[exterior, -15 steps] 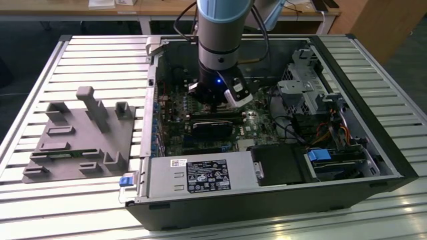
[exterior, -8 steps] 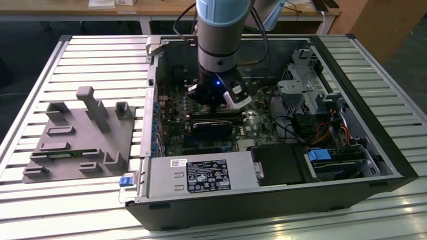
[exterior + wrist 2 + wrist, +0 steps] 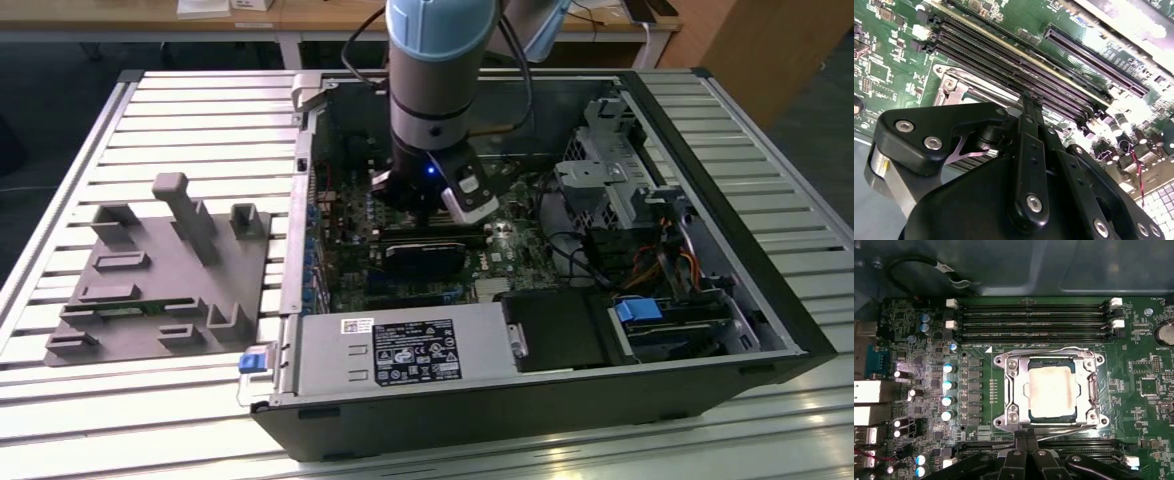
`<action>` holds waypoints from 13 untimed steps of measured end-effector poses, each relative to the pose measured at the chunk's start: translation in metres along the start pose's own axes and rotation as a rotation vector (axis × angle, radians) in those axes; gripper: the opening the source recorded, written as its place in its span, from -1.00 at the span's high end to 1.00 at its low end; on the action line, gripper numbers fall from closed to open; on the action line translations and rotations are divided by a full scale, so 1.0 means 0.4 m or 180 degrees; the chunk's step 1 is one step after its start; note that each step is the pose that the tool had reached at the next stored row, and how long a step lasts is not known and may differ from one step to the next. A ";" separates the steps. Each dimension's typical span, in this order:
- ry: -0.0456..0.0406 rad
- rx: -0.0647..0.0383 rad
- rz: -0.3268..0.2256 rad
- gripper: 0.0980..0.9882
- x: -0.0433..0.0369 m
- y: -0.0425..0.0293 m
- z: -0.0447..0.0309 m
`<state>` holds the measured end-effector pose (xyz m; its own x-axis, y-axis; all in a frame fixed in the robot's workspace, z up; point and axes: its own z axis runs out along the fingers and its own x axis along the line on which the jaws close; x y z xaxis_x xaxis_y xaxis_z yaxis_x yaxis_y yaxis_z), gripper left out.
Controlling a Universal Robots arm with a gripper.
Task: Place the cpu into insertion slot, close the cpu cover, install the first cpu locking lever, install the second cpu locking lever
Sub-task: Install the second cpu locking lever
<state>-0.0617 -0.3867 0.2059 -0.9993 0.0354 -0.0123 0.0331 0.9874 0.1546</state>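
The arm (image 3: 430, 60) is a thick round tube, pale blue-grey above and silvery grey below, ending in a black wrist section with a small blue light (image 3: 430, 168); a white-edged block (image 3: 470, 197) is fixed to the wrist's side; black cables (image 3: 514, 60) loop beside the tube. In the second wrist view the gripper (image 3: 1026, 97) is glossy black, built of flat linkage bars and rounded plates; silver screws (image 3: 1034, 202) sit in them; a bare metal cylinder (image 3: 884, 175) shows beneath one plate.
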 end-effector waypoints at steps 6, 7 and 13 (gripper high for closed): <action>-0.0004 -0.0012 -0.0001 0.98 0.010 -0.008 -0.001; -0.0005 -0.0013 -0.0001 0.98 0.011 -0.009 -0.001; -0.0012 -0.0034 -0.0002 0.98 0.018 -0.016 -0.002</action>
<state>-0.0690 -0.3928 0.2057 -0.9992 0.0355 -0.0162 0.0323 0.9857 0.1652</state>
